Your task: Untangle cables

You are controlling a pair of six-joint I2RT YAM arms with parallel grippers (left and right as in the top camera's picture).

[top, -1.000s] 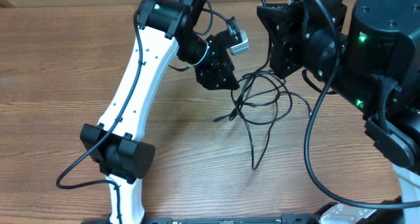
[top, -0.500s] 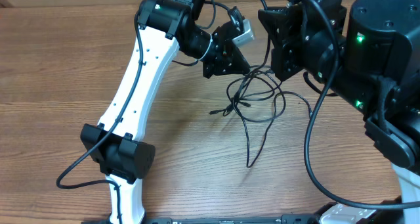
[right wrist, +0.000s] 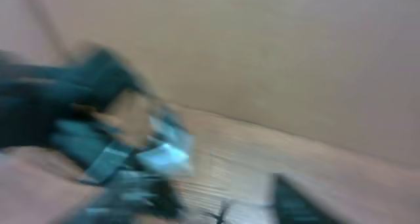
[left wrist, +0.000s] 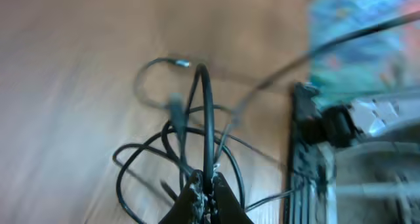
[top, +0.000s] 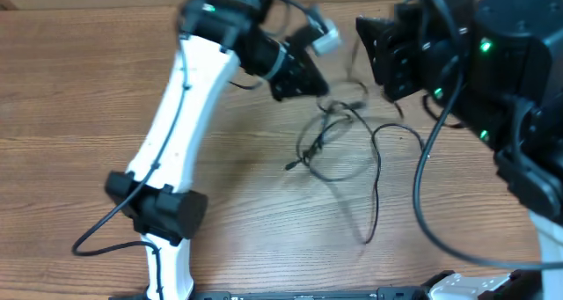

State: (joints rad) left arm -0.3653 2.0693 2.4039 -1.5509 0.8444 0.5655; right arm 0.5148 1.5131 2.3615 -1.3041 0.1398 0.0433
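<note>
The task looks to be at an early stage. The cables (top: 339,135) hang in the air from the left gripper, between the two arms, and most of them form one knot of crossing loops. They are not yet separated. Only one long strand (top: 376,190) runs out of the knot toward the near edge of the table, and a small plug end (top: 290,165) sticks out on the other side.

The left gripper (left wrist: 207,196) is closed on one thin strand, pinched between its fingertips. In the left wrist view this strand rises as a tall loop from the fingers, and the rest of the tangle hangs under it. It seems that the strand is being lifted out of the tangle, but several loops cross it.

The fingers of the right gripper can be made out. The overhead view shows them at the end of the right arm (top: 493,62), and the right wrist view is too blurred, but the gripper is half open and still opening, and likely holds nothing.

What is left is nearly everything: each cord must be freed and laid apart.

A thick black cord (top: 418,190) of the right arm hangs just beside the long strand and could catch it. Both arms also crowd closely over the knot.
</note>
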